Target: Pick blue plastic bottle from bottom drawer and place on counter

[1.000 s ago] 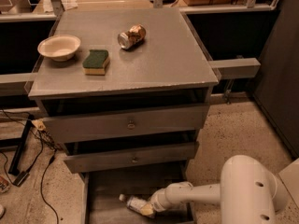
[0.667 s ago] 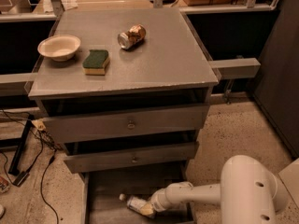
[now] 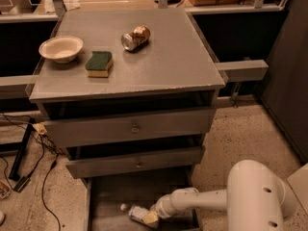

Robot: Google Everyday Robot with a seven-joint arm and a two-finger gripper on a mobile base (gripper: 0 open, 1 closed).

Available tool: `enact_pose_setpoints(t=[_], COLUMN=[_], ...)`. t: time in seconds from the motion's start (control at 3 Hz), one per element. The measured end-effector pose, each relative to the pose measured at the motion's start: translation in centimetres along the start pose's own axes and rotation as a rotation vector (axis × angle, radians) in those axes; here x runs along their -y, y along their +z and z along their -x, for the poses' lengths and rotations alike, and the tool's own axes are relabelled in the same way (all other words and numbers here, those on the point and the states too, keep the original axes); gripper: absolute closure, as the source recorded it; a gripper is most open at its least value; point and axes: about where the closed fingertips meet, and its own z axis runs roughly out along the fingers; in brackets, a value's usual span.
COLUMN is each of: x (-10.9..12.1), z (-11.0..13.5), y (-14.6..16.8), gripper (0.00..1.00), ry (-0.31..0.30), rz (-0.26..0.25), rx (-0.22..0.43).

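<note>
Across the middle of the view stood a grey cabinet whose flat square top, the table (image 3: 163,66), was where the bottle was meant to go; its bare right side left room to set something down. At lower right, the robot's white arm (image 3: 211,199) reached low and to the left, because its target lay near floor level. Two upper drawers (image 3: 130,128) with round knobs were barely out. The bottom drawer (image 3: 106,201) was pulled well forward, so its grey floor could be reached from above. On the table's left part sat a pale bowl (image 3: 61,48), with a green and yellow sponge (image 3: 99,63) just beside it. Farther back, a crushed gold and silver can (image 3: 135,37) lay on its side. The blue plastic bottle (image 3: 136,212) lay on its side on the drawer floor, white cap pointing left. The end effector (image 3: 153,216) was down in the drawer at the bottle's right end. Whether it was open or had taken hold could not be told. The lift, by my judgement, had not yet begun.
</note>
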Motion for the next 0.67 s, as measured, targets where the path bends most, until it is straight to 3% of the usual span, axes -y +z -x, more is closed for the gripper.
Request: enact_pose_setpoints(t=[0.67], x=[-2.8], z=[0.7], y=[-5.4], gripper=[1.00], ry=[0.032], rz=[-0.023], rx=[0.032])
